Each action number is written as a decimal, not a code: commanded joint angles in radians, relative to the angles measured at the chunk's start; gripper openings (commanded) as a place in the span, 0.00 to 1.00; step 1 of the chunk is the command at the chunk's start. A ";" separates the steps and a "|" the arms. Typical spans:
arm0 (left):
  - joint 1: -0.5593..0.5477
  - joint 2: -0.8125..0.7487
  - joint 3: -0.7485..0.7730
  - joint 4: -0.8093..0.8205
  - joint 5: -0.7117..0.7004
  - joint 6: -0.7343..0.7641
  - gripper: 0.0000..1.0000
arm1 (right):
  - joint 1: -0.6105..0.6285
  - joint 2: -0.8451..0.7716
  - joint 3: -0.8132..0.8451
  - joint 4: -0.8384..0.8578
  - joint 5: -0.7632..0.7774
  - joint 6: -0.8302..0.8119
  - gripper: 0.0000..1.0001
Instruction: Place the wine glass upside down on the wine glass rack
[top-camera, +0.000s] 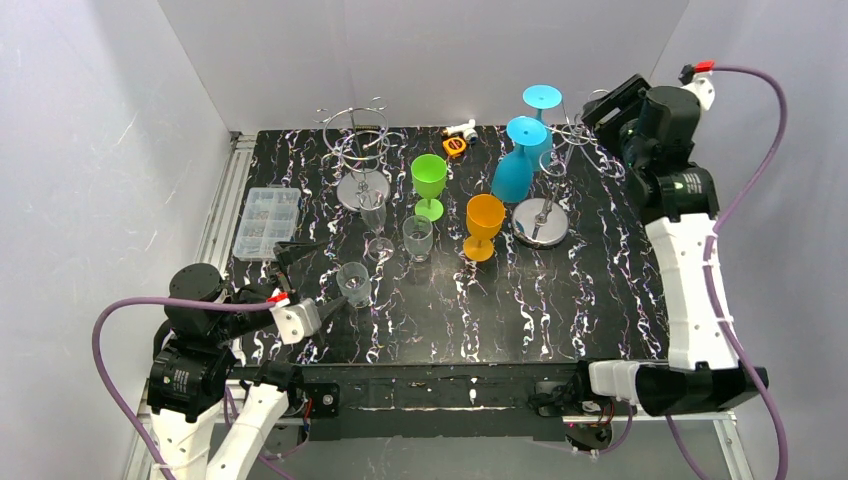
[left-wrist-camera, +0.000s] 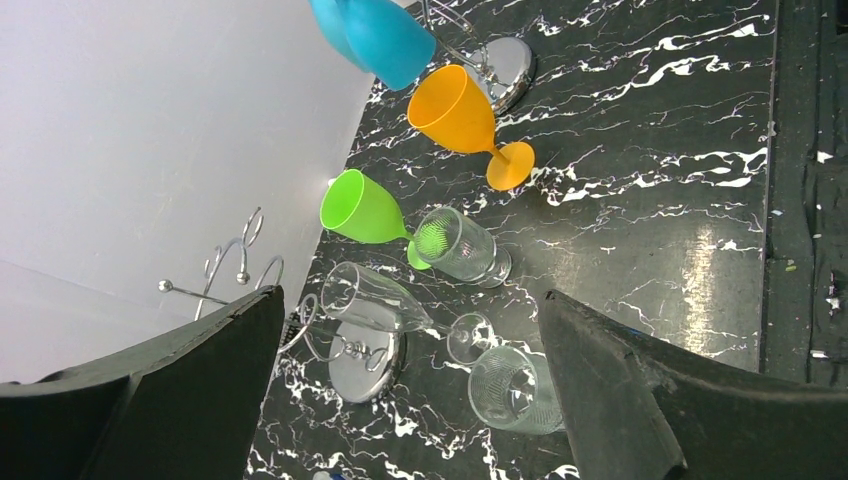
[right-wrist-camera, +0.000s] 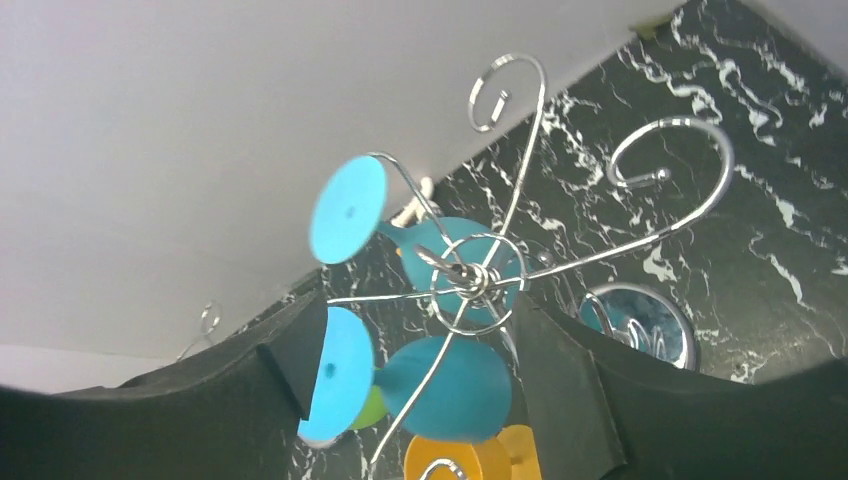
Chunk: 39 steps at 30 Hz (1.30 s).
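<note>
Two blue wine glasses hang upside down on the right wire rack (top-camera: 572, 130). The nearer one (top-camera: 514, 170) (right-wrist-camera: 450, 385) hangs beyond the spread fingers of my right gripper (top-camera: 598, 112) (right-wrist-camera: 420, 370), clear of both. The other blue glass (top-camera: 541, 98) (right-wrist-camera: 348, 208) hangs further back. My left gripper (top-camera: 312, 282) (left-wrist-camera: 410, 295) stands wide open high at the front left, holding nothing, with a clear tumbler (top-camera: 353, 282) (left-wrist-camera: 515, 388) below.
A second wire rack (top-camera: 360, 150) stands at the back left with a clear wine glass (top-camera: 375, 215) by its base. Green (top-camera: 429, 180) and orange (top-camera: 484, 225) goblets and another clear tumbler (top-camera: 418, 238) stand mid-table. A plastic parts box (top-camera: 266, 222) sits at the left edge.
</note>
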 joint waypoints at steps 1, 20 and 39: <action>-0.003 -0.004 0.018 -0.019 -0.009 -0.038 0.98 | -0.002 -0.072 0.082 -0.002 -0.015 -0.054 0.78; -0.003 -0.016 0.004 -0.026 -0.014 -0.046 0.98 | -0.012 -0.100 0.003 -0.193 0.007 -0.337 0.73; -0.003 -0.006 0.019 -0.030 -0.009 -0.040 0.98 | -0.015 0.029 0.077 -0.255 -0.107 -0.600 0.71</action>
